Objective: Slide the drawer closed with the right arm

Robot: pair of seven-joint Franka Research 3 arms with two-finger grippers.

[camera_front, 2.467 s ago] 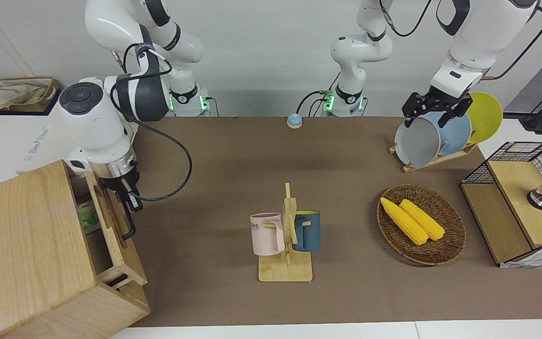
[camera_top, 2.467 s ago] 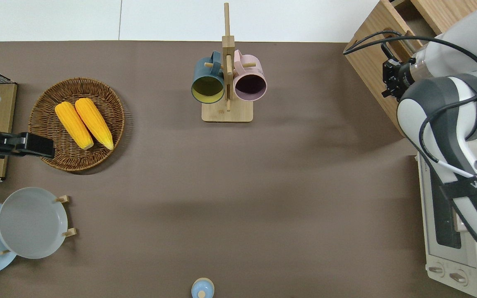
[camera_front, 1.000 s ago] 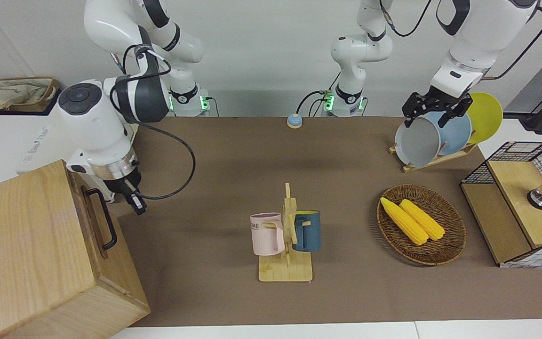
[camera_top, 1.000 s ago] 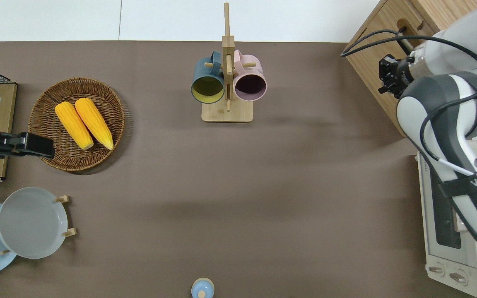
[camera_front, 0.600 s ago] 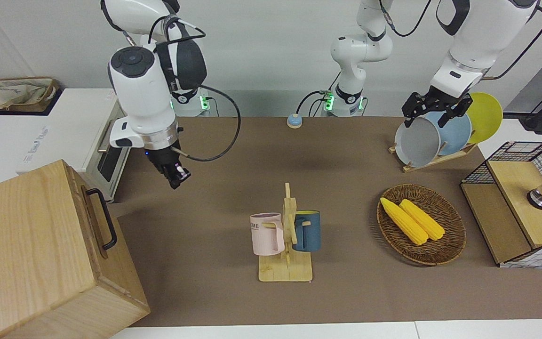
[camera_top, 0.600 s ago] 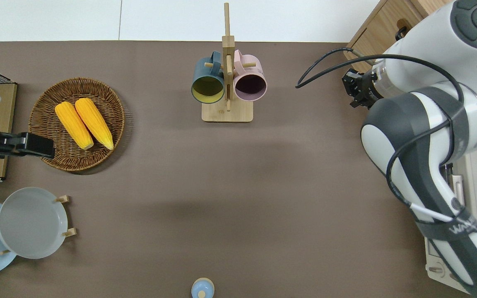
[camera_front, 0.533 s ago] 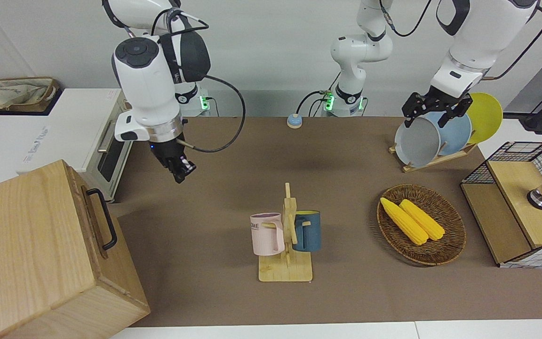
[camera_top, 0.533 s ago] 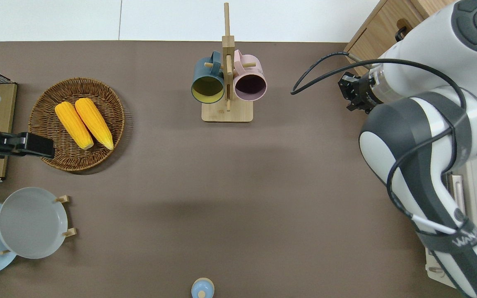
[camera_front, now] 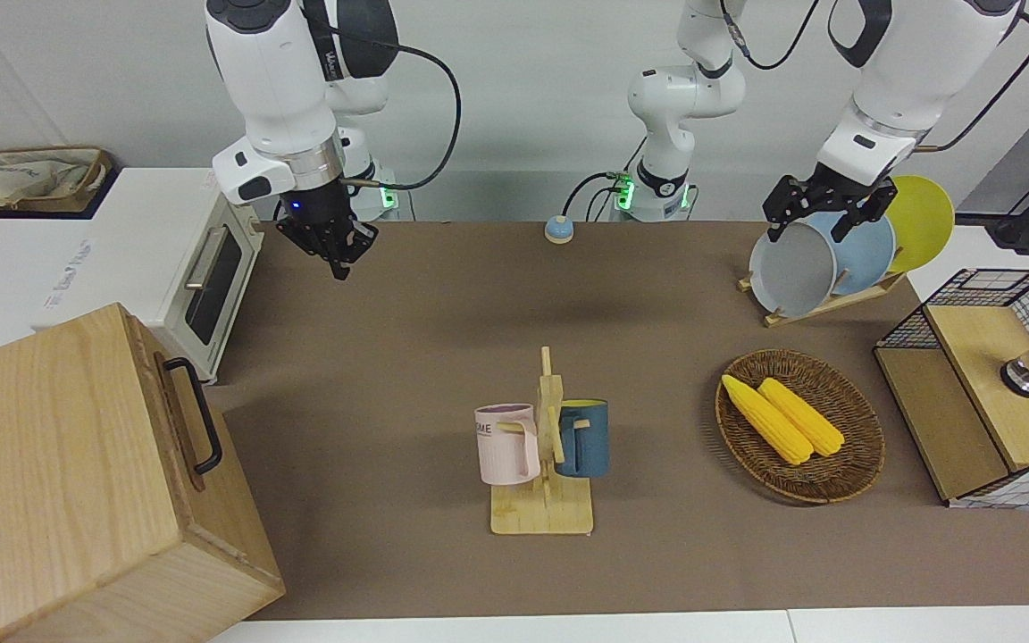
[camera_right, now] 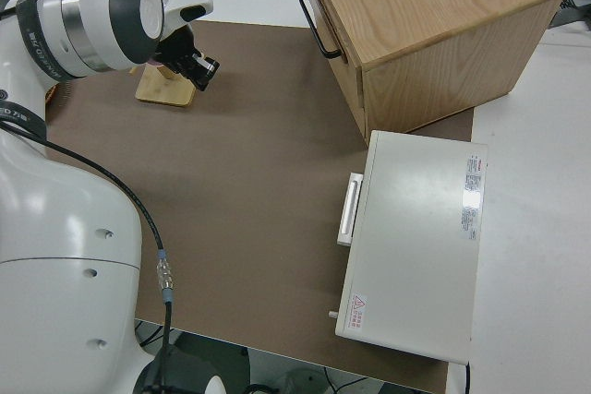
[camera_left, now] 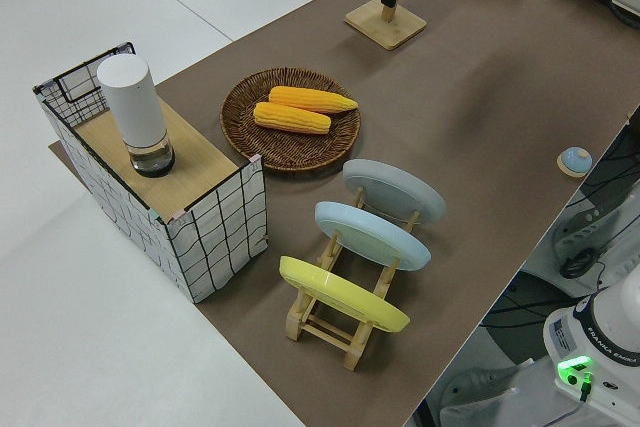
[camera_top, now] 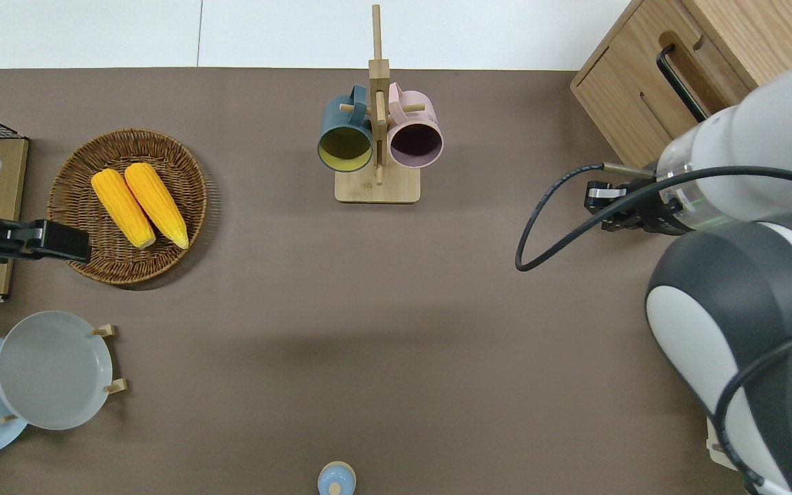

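while the drawer sits flush, the right claw, seemingly pressed together, hangs over bare mat near the oven.

- A brown mat covers the table, with bare white tabletop showing along the edge farthest from the robots.
- A plain pale wall rises at the robots' side of the table.
- A white oven with a steel handle sits at the right arm's end of the table, nearer to the robots than the large wood cabinet.
- A wood box with black wire mesh stands at the left arm's end, a white cylinder upright on its top.
- Lighting is even, with soft shadows on the mat.
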